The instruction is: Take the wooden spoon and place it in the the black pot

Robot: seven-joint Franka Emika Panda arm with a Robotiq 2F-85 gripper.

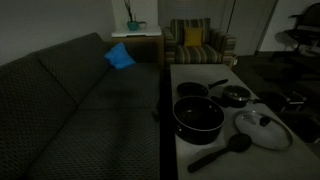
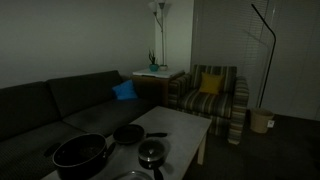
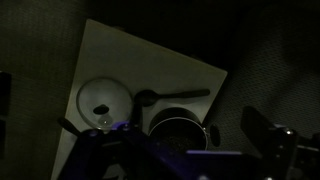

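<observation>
The wooden spoon (image 1: 220, 152) lies flat on the white table (image 1: 180, 150), near its front edge, just in front of the black pot (image 1: 198, 115). The pot stands upright and looks empty. In the wrist view the spoon (image 3: 172, 96) lies beside the pot (image 3: 178, 128), head toward the glass lid. The pot also shows in an exterior view (image 2: 82, 153); the spoon is out of sight there. My gripper (image 3: 135, 110) hangs high above the table, fingers wide apart, open and empty. The arm does not show in either exterior view.
A long-handled black pan (image 1: 195, 89), a small lidded black pot (image 1: 235, 96) and a glass lid (image 1: 262, 128) share the table. A dark couch (image 1: 80, 110) with a blue cushion (image 1: 120, 57) runs alongside. A striped armchair (image 1: 195, 42) stands behind.
</observation>
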